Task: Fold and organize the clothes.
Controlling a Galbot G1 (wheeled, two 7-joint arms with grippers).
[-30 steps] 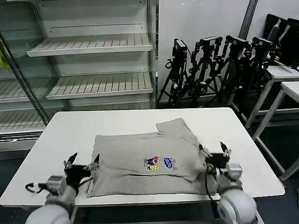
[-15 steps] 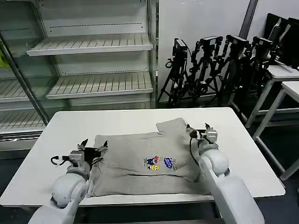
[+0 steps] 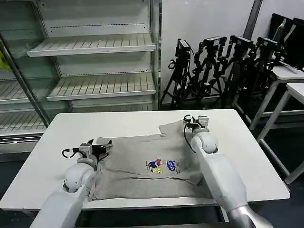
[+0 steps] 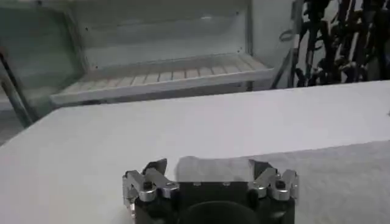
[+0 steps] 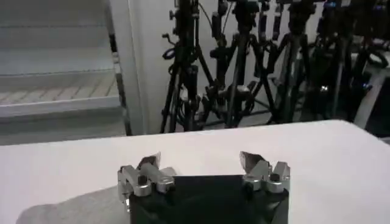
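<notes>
The shirt (image 3: 152, 164) lies spread on the desk (image 3: 71, 128), toward its near edge, with one sleeve (image 3: 176, 127) reaching toward the far side. The left gripper (image 3: 100, 145) sits at the shirt's left far corner, the right gripper (image 3: 195, 120) just beside the sleeve's right. Behind the desk stand shelves (image 3: 90, 66) at left and tripods (image 3: 218, 66) at right, with further tables (image 3: 289, 80) far right.

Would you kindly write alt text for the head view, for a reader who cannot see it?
A light grey soft-fabric shirt with a small multicoloured chest print lies on a white table. The open left end effector is at its far left corner, and the open right end effector at its far right. Empty shelves and black tripods stand behind.
</notes>
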